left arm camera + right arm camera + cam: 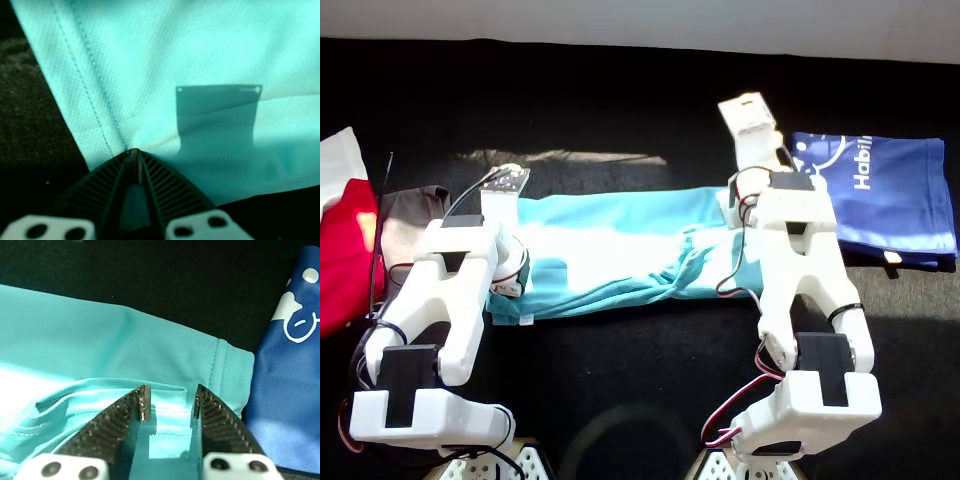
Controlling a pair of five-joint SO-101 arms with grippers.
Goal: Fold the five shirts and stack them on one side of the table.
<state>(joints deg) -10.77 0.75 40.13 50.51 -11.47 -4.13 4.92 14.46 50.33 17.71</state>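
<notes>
L gripper (134, 154) was clamped shut on the hem corner of the teal mesh sports shirt (620, 250), w/ fabric pinched right at the tips. R gripper (171, 402) had its jaws apart, straddling a raised fold of the same shirt near its other end, not yet pinching. The shirt lay stretched across mid-table btwn both arms, on the black table cloth (620, 110), w/ a twisted bunch near its centre. A folded blue shirt with white print (885, 195) sat just beside the R end.

Risks, in my judgement: L's hold was so near the edge it could slip under tension. R, on closing, might take one layer only or snag the blue shirt. The twist could get folded in.

Hard to tell whether R's pads touched cloth. The red shirt (345, 250), dark brown shirt (408, 220) & white cloth (338, 155) on L's side were partly cut off or covered.
</notes>
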